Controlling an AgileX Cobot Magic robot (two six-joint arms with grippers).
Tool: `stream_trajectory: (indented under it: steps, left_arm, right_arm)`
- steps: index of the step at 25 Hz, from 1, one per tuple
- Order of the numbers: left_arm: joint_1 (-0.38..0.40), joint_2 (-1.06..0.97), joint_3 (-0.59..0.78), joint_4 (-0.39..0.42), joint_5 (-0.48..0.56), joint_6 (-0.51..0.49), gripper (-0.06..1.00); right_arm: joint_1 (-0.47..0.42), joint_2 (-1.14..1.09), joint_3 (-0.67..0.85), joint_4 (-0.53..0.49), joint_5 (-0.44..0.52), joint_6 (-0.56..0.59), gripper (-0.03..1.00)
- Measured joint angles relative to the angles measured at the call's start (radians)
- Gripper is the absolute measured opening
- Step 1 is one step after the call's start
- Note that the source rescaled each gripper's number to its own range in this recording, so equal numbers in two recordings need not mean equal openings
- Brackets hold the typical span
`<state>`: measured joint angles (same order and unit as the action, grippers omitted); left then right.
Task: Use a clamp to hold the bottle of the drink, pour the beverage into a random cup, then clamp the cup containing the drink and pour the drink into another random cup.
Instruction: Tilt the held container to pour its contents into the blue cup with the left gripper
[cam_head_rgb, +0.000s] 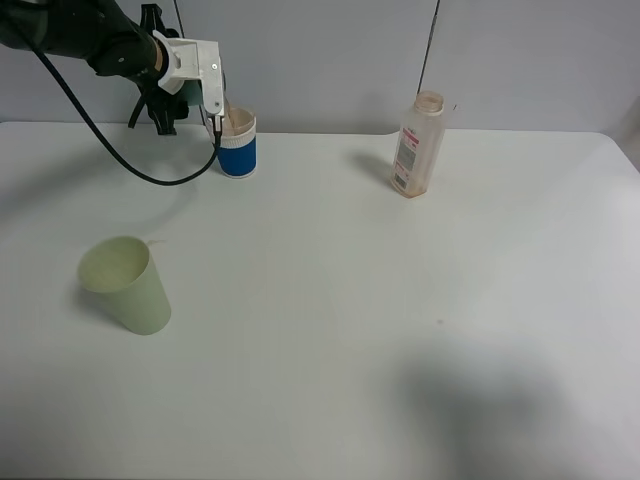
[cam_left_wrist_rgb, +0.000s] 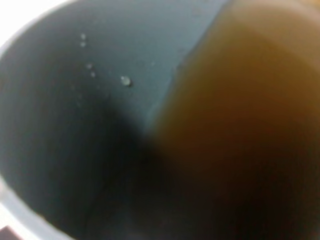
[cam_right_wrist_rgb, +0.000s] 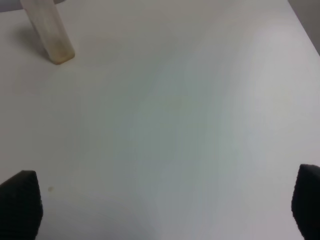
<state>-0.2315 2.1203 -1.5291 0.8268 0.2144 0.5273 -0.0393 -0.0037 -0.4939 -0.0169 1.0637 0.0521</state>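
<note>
Nearest, a pale yellow-green plastic cup stands alone on the white counter. The right fingers are spread wide above bare counter. Farther back, the small clear plastic bottle with a white-and-red label stands upright, neck up. At the far left, the left arm reaches over the blue paper cup with a white rim. The left fingers are clamped on the teal-green plastic tumbler, and brown tea-coloured liquid is pooled against one side. Three cups, one bottle.

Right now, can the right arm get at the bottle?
Probably yes: the right gripper is open, the bottle stands upright ahead of it, and the table between them looks bare.
</note>
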Motion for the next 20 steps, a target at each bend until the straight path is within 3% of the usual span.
stream_trajectory:
  steps: [20]
  left_arm:
    - [0.0,-0.001,0.0,0.003,0.0,0.078,0.0]
  right_arm:
    - [0.0,0.0,0.0,0.0,0.0,0.0,1.0]
